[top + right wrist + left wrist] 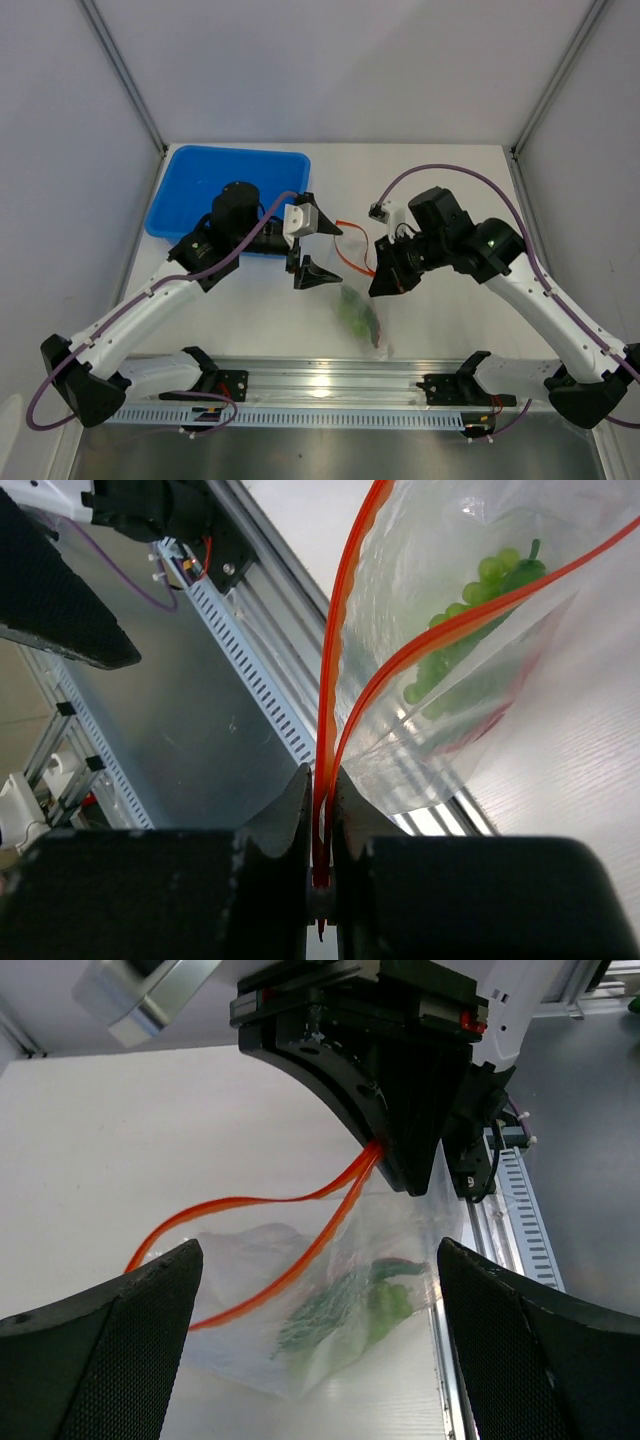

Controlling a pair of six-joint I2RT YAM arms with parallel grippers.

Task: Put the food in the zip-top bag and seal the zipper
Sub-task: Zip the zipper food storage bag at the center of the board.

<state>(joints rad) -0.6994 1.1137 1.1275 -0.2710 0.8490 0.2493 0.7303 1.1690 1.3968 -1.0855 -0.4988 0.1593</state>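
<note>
Light-green toy grapes (480, 580) bagged, sealing pending: right gripper (322, 780) pinches the thin red-orange zipper (336, 630) of the clear floppy bag (520, 690); wide-open, empty left gripper (318, 248) should next run it shut.

Bright even light, soft shadows, glare on the rail (330, 378).

zip-top bag (250, 1260) clear, floppy — mouth gaping | zipper (250, 1203) red-orange, unsealed | grapes (478, 582) — inside bag

No lettering, label, brand or number is legible on anything in view.
</note>
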